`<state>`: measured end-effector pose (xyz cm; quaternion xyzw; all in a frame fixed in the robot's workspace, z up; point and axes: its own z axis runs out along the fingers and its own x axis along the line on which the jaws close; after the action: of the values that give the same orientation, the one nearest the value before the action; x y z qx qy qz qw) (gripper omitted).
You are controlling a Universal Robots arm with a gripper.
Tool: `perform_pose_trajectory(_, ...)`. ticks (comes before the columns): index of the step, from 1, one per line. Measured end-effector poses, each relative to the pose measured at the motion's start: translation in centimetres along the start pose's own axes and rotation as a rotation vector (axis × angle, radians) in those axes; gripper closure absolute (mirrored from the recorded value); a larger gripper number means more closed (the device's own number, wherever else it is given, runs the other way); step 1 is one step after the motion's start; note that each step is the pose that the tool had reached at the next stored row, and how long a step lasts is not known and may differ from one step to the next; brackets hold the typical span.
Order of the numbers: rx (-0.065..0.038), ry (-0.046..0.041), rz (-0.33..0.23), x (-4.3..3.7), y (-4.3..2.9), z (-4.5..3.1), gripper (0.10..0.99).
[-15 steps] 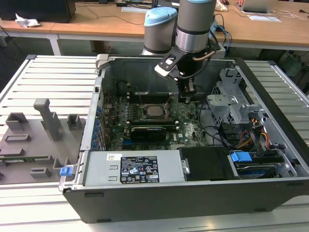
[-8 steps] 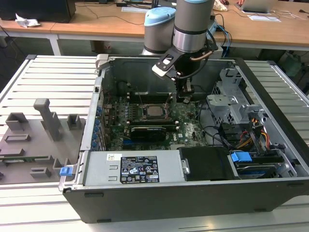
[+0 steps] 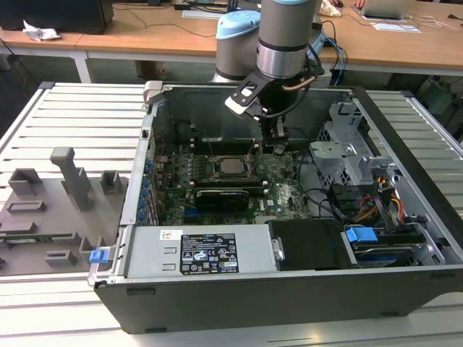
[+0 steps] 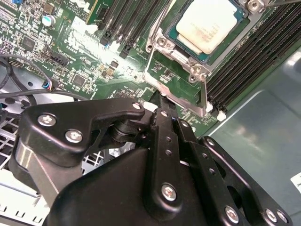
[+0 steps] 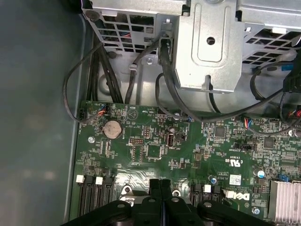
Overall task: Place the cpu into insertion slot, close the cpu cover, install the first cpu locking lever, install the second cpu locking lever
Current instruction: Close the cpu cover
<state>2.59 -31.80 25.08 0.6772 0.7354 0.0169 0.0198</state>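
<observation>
The cpu [image 4: 207, 23] lies seated in the insertion slot [image 4: 176, 36] on the green circuit board [image 5: 155, 136]. The cpu cover [image 4: 178, 96] stands swung open just beside it, its window uncovered. The hand [image 4: 162, 110] is clenched, fingers pressed together, tips at the cover's free edge. It is inside the computer case [image 3: 405, 130] on the worktop [image 3: 79, 123].

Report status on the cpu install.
Claw shut, tip by edge of open cpu cover; cpu seated in insertion slot; no obstruction seen over it.
</observation>
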Motion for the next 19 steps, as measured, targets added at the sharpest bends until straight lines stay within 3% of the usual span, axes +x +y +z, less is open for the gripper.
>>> perform_pose_trajectory(6, 0.0, 0.0, 0.0, 0.02, -0.22, -0.01, 0.98)
perform_pose_trajectory(10, 0.0, 0.0, 0.0, 0.08, -1.02, -0.05, 0.98)
perform_pose_trajectory(19, 0.0, 0.0, 0.0, 0.12, -1.51, -0.08, 0.98)
